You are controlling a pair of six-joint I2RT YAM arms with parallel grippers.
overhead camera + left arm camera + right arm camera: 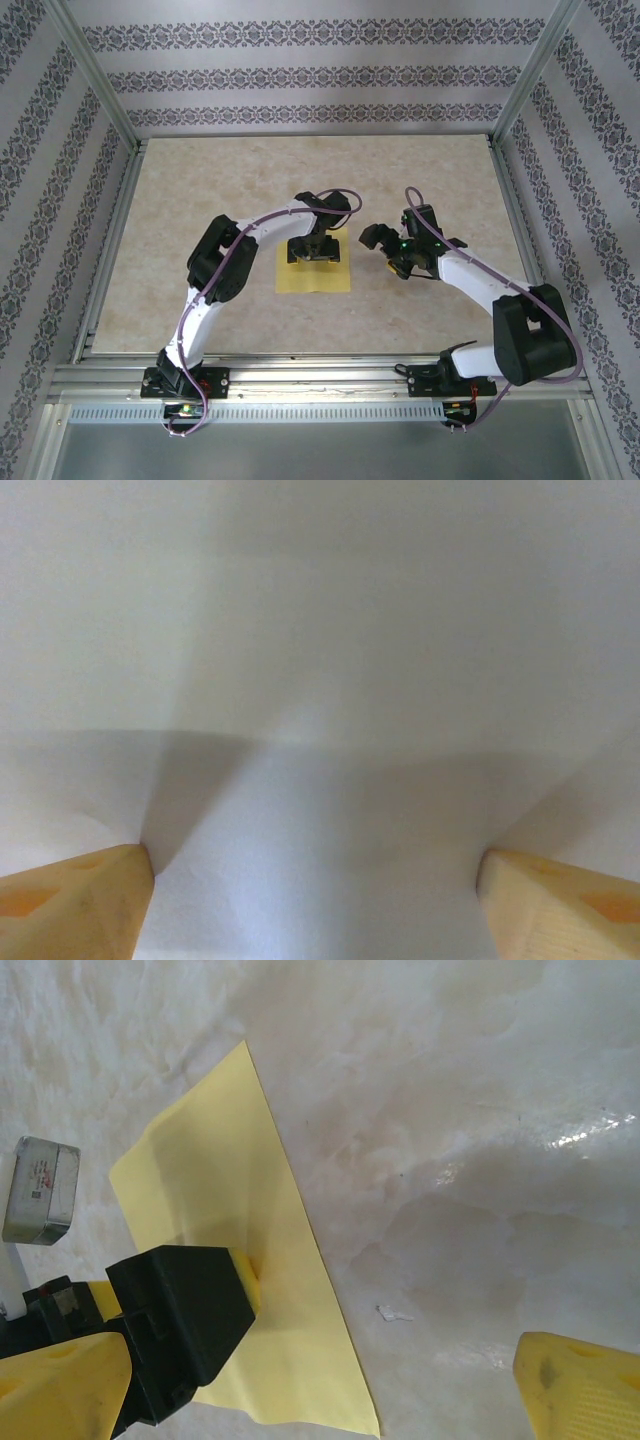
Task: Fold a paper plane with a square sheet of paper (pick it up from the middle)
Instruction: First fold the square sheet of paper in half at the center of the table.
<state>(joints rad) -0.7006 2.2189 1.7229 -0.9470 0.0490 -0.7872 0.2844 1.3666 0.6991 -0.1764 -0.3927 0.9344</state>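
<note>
Likely light, floppy square sheet of paper (pixel 313 278) is lying flat; open left tool (pixel 315 255) is touching near its middle, ready to pinch; right tool (pixel 385 252) is hovering open, empty.

A beige marbled tabletop (pixel 200 180) lies inside an aluminium frame (pixel 320 380), enclosed by striped, ornament-patterned walls (pixel 300 75).

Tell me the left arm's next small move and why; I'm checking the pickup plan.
Probably close the left gripper gently: its fingers stand wide apart with tips down on the sheet, so drawing them together should pinch up a ridge to lift. The right gripper hangs open beside it.
</note>
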